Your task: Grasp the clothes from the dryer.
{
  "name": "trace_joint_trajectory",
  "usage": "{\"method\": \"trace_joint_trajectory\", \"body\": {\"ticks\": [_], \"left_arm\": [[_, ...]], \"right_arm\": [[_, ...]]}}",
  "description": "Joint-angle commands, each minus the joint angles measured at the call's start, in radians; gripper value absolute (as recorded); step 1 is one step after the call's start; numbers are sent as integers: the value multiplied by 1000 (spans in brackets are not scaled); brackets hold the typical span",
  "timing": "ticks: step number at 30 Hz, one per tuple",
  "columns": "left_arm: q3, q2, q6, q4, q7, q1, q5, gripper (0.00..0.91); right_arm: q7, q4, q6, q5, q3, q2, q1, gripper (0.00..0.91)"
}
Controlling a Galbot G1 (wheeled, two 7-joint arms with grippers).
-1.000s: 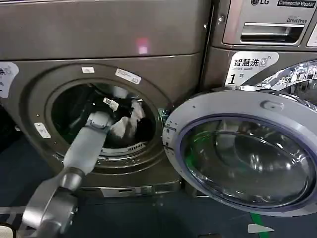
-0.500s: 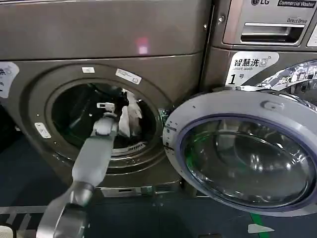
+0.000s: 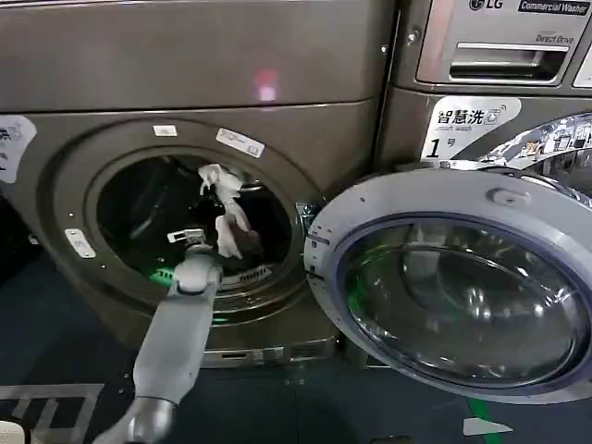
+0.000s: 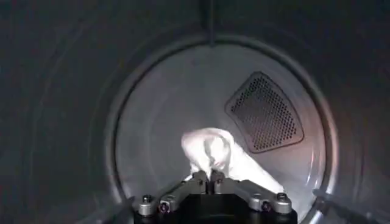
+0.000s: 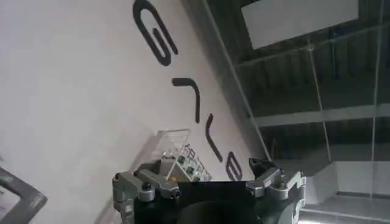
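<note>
Dangling wrinkled white clothes [image 3: 225, 205]

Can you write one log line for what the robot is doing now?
left gripper shut on white cloth | pulling from dryer | right gripper open, idle

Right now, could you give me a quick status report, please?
Left gripper shut on white cloth, at dryer mouth. Right gripper open, parked. Door swung wide.

White cloth pinched inside the drum

My left gripper [image 4: 209, 177] has its fingers closed on the white cloth [image 4: 213, 152]; the fabric bunches just beyond my fingertips; behind it lies the dryer [image 4: 152, 109] drum's round back wall with a perforated vent [image 4: 265, 112].
</note>
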Motion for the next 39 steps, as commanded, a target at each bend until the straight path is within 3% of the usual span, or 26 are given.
{"method": "trace_joint_trajectory", "body": {"ticks": [1,22,39], "left_arm": [[-5,-8,-27,-46,-36,41,11,0],[-10,-28,-30,-26,-27,21,20,0],[-9,-28,-31,-20,-26,16,23,0]], "right_arm": [[14,-4,2,17,11,-5,-8,907],[37,8,0,37,37,-3,-32,907],[18,1,2,31,42,-4,-30,907]]}}
